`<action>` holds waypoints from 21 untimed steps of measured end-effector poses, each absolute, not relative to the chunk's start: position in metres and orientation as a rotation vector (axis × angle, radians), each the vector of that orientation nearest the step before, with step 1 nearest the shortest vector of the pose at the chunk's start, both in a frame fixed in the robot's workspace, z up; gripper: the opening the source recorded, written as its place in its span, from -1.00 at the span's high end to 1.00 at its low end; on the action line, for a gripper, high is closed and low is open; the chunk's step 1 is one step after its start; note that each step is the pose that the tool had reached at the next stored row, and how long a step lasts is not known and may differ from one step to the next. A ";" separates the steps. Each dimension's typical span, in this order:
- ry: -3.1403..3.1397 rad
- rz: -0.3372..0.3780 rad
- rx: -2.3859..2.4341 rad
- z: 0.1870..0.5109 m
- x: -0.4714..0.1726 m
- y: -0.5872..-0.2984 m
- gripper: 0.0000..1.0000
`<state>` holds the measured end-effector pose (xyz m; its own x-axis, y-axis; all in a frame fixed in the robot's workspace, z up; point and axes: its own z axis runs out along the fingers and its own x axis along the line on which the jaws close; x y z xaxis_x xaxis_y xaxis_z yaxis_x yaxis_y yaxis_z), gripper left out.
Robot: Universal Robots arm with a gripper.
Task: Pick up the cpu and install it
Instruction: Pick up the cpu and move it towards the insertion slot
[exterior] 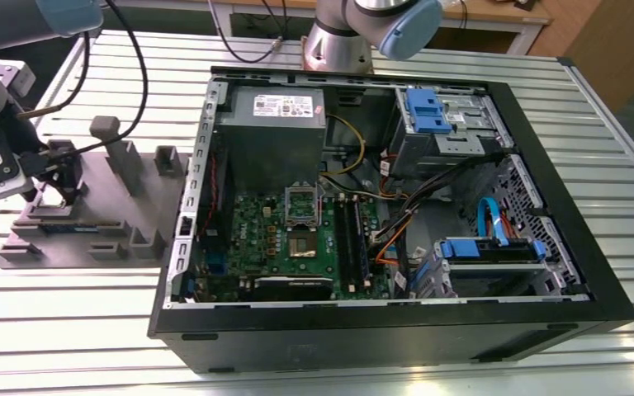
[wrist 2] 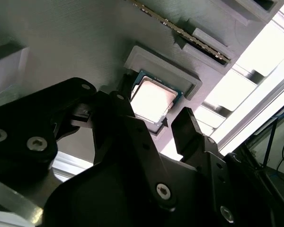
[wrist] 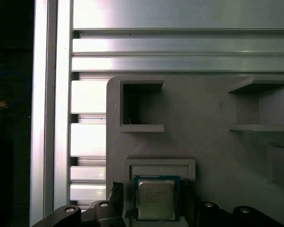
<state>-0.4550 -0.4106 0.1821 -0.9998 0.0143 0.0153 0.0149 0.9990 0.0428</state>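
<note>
The cpu (wrist: pixel 155 199) is a small square chip with a pale metal top. It lies flat in a shallow framed recess of the grey fixture block (wrist: pixel 203 118), and the second wrist view shows the cpu (wrist 2: pixel 151 100) there too. My gripper (wrist 2: pixel 154 118) hangs just over it, open, one black finger (wrist 2: pixel 117 111) on each side of the chip. In the exterior view the gripper (exterior: pixel 53 194) is over the fixture block (exterior: pixel 86 223), to the exterior view's left of the open computer case (exterior: pixel 537 165). The green motherboard (exterior: pixel 257 239) carries the dark square socket (exterior: pixel 304 242).
The fixture block has raised posts and pockets (exterior: pixel 119 161) around the gripper. A memory stick (wrist 2: pixel 180 30) lies in a slot of the block near the cpu. Inside the case are a grey power supply (exterior: pixel 271 124), cable bundles (exterior: pixel 405 214) and blue drive bays (exterior: pixel 491 252). A second arm's base (exterior: pixel 345 41) stands behind the case.
</note>
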 end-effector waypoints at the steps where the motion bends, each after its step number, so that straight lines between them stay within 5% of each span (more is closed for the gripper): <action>1: -3.126 -0.067 -0.023 0.182 -0.455 -0.411 -0.20; 7: -3.128 -0.067 -0.023 0.181 -0.455 -0.411 -0.18; 9: -3.128 -0.067 -0.023 0.181 -0.455 -0.411 0.05; 21: -3.126 -0.067 -0.023 0.191 -0.455 -0.411 0.05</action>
